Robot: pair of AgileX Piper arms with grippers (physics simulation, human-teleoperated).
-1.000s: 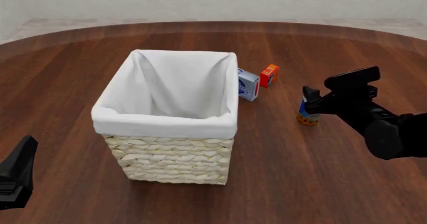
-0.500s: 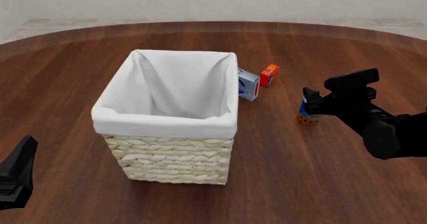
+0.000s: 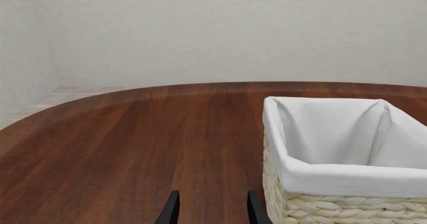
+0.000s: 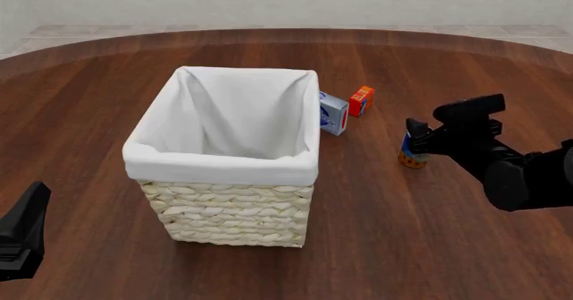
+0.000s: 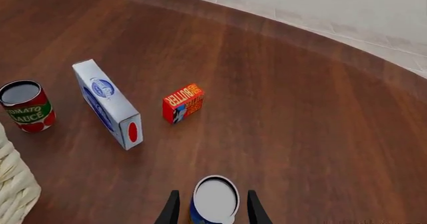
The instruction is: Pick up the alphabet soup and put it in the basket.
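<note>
1. Your right gripper (image 5: 211,209) has its fingers either side of the alphabet soup (image 5: 215,200), with bare table (image 4: 430,233) around it.
2. Ahead and leftward stand the orange-red box (image 5: 182,102), blue-and-white box (image 5: 107,102) and tomato sauce can (image 5: 26,105).
3. The basket (image 4: 228,209) rises tall further left.

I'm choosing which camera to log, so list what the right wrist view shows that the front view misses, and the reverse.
Only the right wrist view shows the red tomato sauce can beside the wicker and the grey lid of the small blue-labelled soup can between the right gripper fingers. Only the front view shows the cream wicker basket's white liner and the left gripper. Both show the soup can, blue-and-white box, orange-red box and dark wooden table.
</note>
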